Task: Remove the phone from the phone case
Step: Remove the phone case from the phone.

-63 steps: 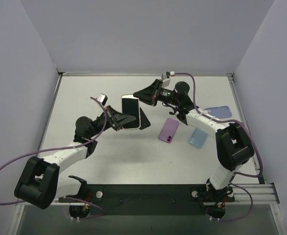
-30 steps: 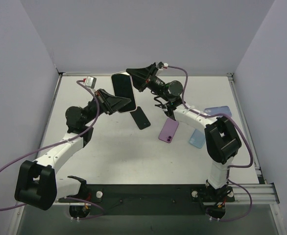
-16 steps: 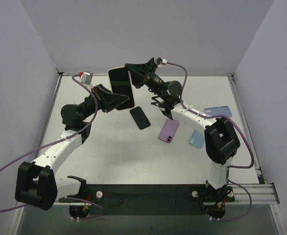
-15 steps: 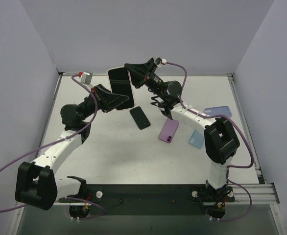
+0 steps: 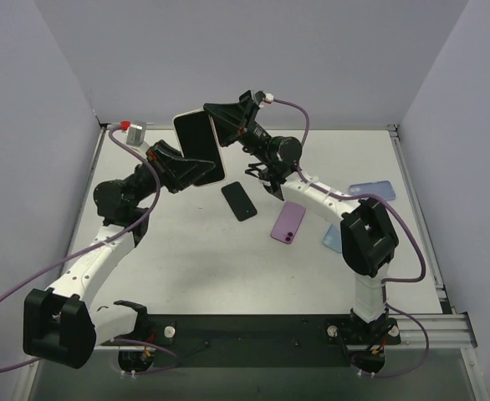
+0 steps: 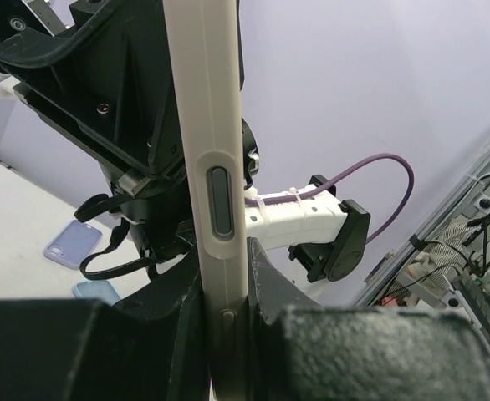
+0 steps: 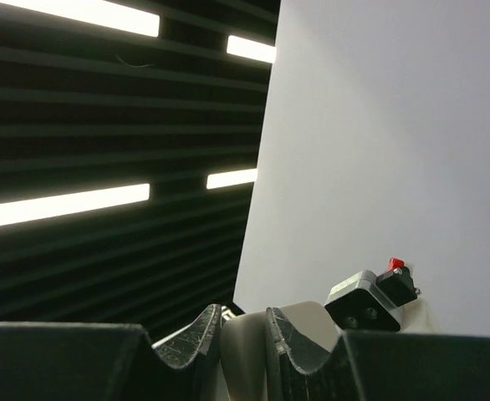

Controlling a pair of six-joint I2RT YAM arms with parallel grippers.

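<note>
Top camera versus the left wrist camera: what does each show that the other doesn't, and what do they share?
Only the top camera shows the dark screen of the cased phone, plus a black slab and a purple case lying on the table. Only the left wrist camera shows the case's white edge with its side button. Both show the cased phone held up off the table, with the left end effector and the right end effector clamped on it, and a blue case on the table.
</note>
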